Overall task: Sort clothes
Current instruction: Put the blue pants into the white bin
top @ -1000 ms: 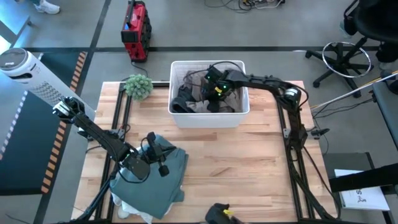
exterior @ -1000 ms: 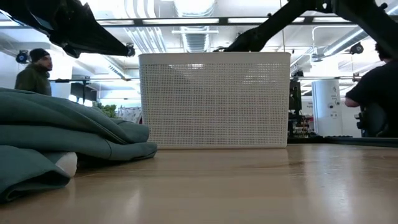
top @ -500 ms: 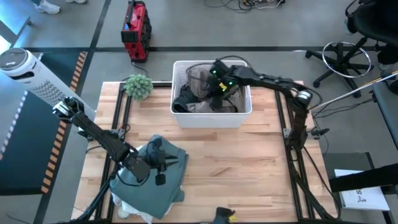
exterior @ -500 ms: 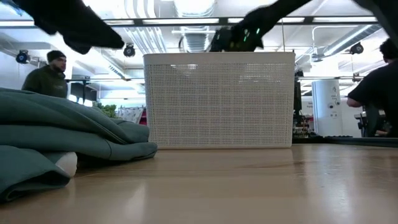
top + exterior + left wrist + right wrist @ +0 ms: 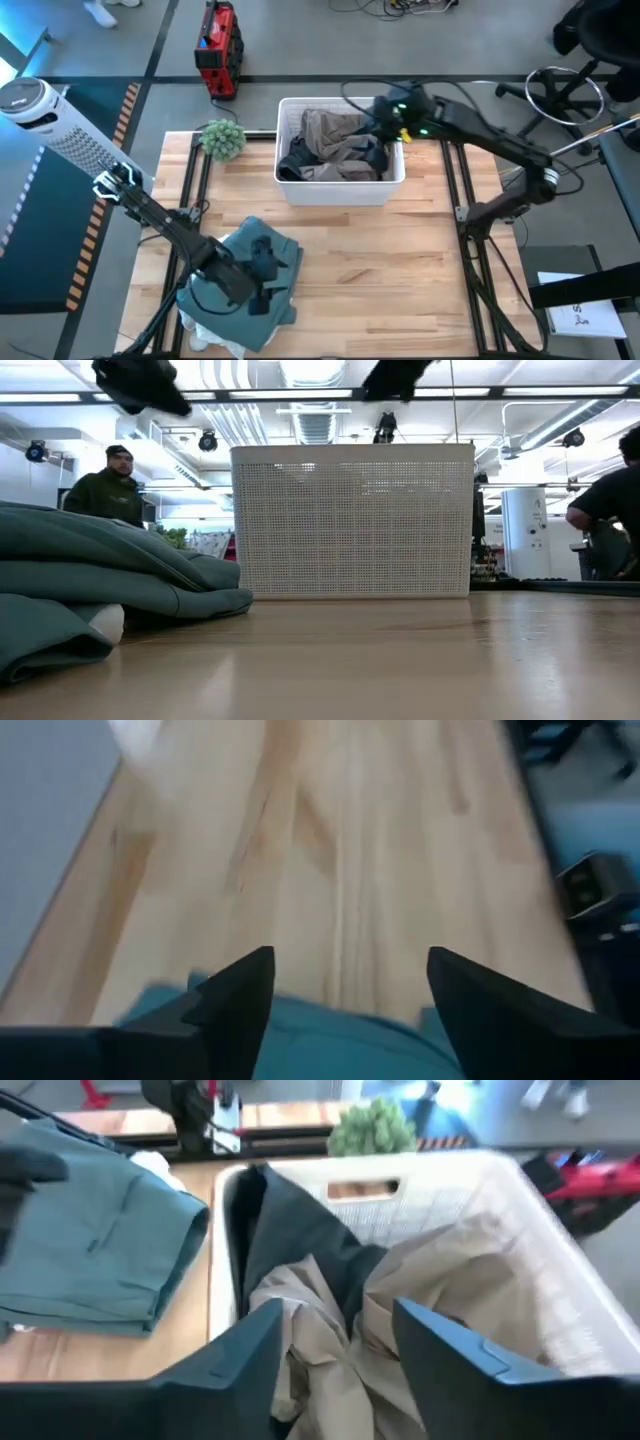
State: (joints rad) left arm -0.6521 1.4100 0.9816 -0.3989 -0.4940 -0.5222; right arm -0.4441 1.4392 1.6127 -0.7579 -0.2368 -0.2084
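A grey-green garment (image 5: pixel 245 290) lies folded at the table's near left on a white piece (image 5: pixel 200 338); the low view shows its stacked folds (image 5: pixel 90 580). My left gripper (image 5: pixel 272 272) hovers open just above its right part, with bare wood showing between the fingers (image 5: pixel 350 1000). A tan and dark grey garment (image 5: pixel 330 135) lies crumpled in the white bin (image 5: pixel 340 190). Above the bin's far right corner my right gripper (image 5: pixel 385 112) stands open, its fingers clear of the tan cloth (image 5: pixel 420 1280) below.
A small green spiky plant (image 5: pixel 222 138) stands left of the bin at the table's far edge. Bare wood runs from the bin (image 5: pixel 350 520) to the near and right edges. People move in the room behind the table.
My right gripper has risen out of the bin and gone toward its far right corner; the tan and dark garment stays in the bin, with more tan showing at the bin's far side. My left gripper has drifted over the grey-green garment toward the near edge.
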